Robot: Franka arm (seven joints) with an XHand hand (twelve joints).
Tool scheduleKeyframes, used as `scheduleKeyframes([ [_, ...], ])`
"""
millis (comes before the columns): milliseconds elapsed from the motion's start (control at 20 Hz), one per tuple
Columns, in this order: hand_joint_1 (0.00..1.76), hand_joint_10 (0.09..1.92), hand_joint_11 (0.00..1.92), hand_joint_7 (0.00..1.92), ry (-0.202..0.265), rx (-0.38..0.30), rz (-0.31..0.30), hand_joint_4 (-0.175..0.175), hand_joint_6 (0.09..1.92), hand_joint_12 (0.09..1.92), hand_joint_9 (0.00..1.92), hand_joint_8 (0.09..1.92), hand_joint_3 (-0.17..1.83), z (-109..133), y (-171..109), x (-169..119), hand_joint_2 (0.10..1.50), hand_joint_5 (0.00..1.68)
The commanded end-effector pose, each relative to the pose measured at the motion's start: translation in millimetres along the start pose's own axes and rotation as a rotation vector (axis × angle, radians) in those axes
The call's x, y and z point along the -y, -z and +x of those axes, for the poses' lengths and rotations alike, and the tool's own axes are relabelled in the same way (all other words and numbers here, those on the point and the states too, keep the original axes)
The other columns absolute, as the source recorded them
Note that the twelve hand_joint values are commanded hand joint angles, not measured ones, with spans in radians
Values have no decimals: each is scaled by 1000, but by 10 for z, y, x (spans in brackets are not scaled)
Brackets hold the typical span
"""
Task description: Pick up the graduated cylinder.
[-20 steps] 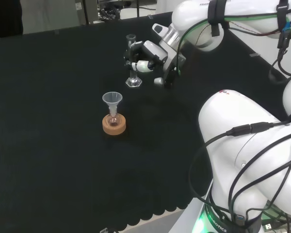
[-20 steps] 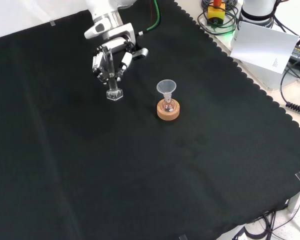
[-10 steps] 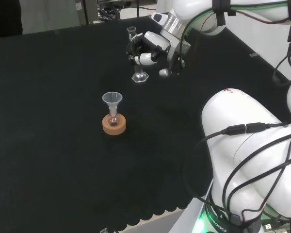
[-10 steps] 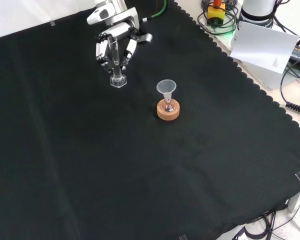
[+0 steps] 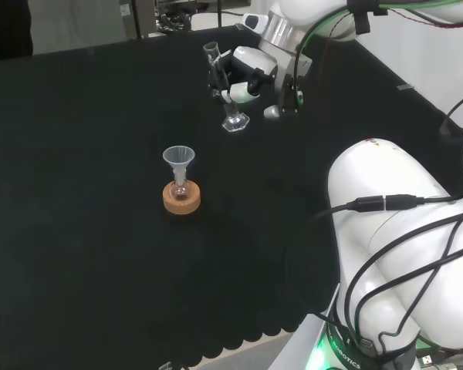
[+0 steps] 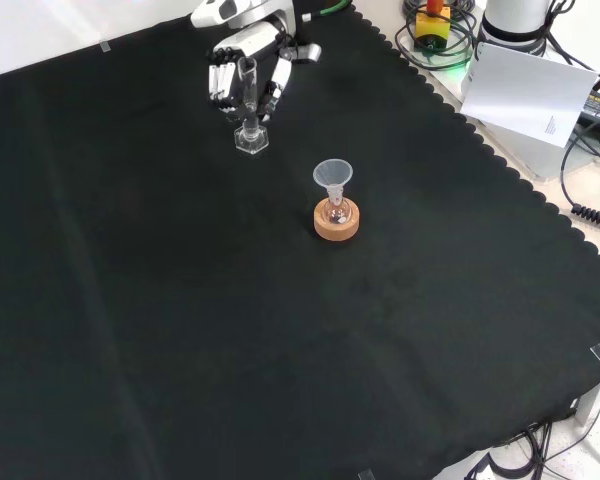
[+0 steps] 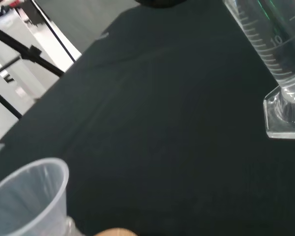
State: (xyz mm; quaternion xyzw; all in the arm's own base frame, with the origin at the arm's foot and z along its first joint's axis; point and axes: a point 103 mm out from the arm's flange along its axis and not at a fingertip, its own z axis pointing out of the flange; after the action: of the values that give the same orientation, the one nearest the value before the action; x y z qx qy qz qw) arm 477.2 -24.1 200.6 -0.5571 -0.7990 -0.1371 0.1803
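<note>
Wrist view: graduated cylinder [image 7: 278, 54] bears printed scale marks.

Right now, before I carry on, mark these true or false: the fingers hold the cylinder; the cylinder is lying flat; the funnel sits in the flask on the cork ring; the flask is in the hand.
1. The hand has its fingers curled round the graduated cylinder. True.
2. The cylinder lies flat on the cloth. False: it is roughly upright, slightly tilted.
3. The funnel sits in the flask on the cork ring. True.
4. The hand holds the flask. False: it stands apart.
</note>
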Motion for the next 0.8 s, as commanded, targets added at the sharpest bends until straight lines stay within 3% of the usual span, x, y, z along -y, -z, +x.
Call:
scheduleKeyframes([
  [50,1237,215,1019,894,-35,94,90,-175,1157,991,1269,1159,-2,80,54,318,1167,861],
  [800,1246,192,1045,929,-59,190,203,-175,1109,943,1297,1109,-2,268,87,726,1150,894],
])
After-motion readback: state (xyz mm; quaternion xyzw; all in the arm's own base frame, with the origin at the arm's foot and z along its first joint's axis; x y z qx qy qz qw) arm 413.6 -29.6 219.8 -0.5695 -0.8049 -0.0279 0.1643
